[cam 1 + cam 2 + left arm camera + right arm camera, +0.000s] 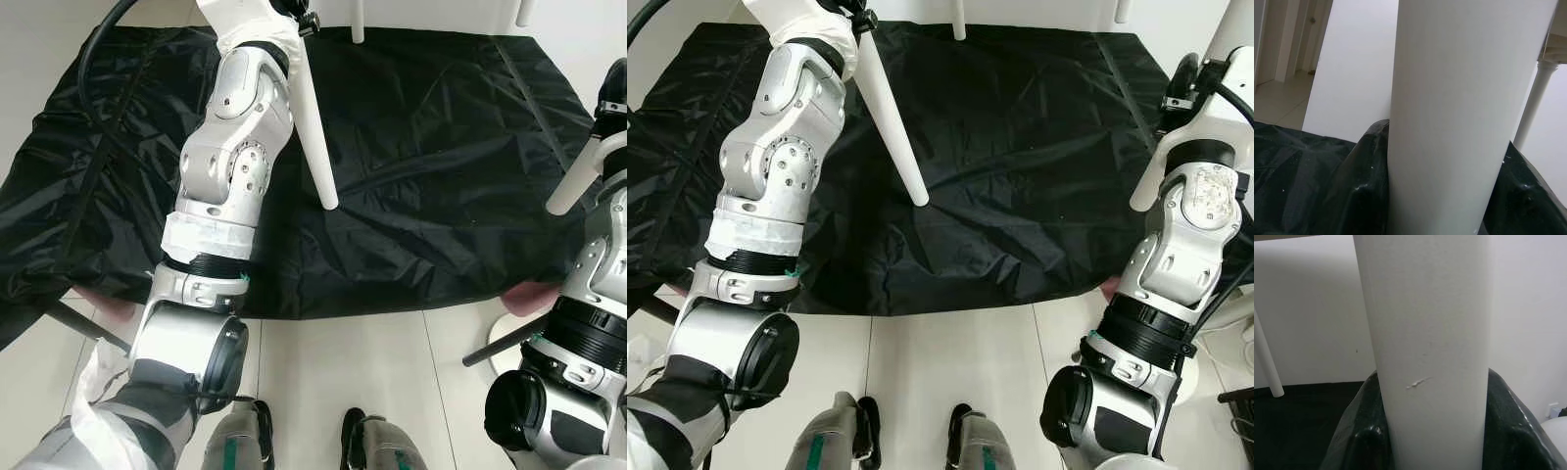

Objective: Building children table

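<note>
A white children's table stands in front of me on a black sheet (pixel 441 147). Its near left leg (pixel 315 127) slants down onto the sheet, and my raised left gripper (pixel 306 22) is shut on it near the top. In the left wrist view the leg (pixel 1469 112) sits between the two black fingers (pixel 1369 186). The near right leg (pixel 1144 191) is clamped by my right gripper (pixel 1183 83), also shut; the right wrist view shows that leg (pixel 1430 357) between its fingers (pixel 1359 435). Two far legs (pixel 358 20) (pixel 1122 10) stand at the sheet's back edge.
Pale floor tiles (pixel 392 382) lie between the sheet's front edge and my feet (pixel 353 441). Something pink (pixel 534 294) pokes out from under the sheet at the right. A dark rod (pixel 83 328) lies at the left, and another (pixel 500 345) crosses a white round object at the right.
</note>
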Motion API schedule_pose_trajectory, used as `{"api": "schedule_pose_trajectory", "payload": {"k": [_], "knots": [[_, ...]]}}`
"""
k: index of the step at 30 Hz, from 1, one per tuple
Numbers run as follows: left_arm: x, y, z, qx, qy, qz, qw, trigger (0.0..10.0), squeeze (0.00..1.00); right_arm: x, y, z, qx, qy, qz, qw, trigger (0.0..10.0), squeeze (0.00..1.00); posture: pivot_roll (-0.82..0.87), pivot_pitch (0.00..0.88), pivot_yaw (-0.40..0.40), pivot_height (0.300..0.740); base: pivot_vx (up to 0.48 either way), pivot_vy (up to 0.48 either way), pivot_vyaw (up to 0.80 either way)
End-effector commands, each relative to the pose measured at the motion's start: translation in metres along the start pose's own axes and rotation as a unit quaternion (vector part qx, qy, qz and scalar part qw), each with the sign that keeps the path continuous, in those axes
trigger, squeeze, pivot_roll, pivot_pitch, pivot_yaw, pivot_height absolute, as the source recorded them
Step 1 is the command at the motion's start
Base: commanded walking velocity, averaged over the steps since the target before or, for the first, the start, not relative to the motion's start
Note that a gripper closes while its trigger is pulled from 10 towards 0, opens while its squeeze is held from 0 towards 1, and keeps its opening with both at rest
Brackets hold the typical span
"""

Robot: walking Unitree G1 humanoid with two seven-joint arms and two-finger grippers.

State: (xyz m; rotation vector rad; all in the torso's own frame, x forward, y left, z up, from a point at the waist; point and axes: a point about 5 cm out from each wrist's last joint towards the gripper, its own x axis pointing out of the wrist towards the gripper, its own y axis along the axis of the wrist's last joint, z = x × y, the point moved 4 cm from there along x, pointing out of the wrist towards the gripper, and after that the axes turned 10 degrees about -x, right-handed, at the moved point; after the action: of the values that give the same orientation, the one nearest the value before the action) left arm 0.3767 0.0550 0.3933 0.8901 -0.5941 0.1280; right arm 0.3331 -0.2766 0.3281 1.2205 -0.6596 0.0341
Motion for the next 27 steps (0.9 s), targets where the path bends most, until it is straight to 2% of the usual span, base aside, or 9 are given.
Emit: {"api": "schedule_pose_trajectory", "payload": {"k": [1, 27], "knots": [[-0.0068, 0.0843, 0.0445, -0.121, -0.121, 0.160, 0.972, 0.0, 0.00, 0.0058, -0.0115, -0.0088, -0.007, 0.015, -0.048, 0.999, 0.0, 0.00, -0.08, 0.154, -0.022, 0.740, 0.000, 0.000, 0.00], [-0.0068, 0.0843, 0.0445, -0.121, -0.121, 0.160, 0.972, 0.0, 0.00, 0.0058, -0.0115, -0.0088, -0.007, 0.015, -0.048, 0.999, 0.0, 0.00, -0.08, 0.154, -0.022, 0.740, 0.000, 0.000, 0.00]]}}
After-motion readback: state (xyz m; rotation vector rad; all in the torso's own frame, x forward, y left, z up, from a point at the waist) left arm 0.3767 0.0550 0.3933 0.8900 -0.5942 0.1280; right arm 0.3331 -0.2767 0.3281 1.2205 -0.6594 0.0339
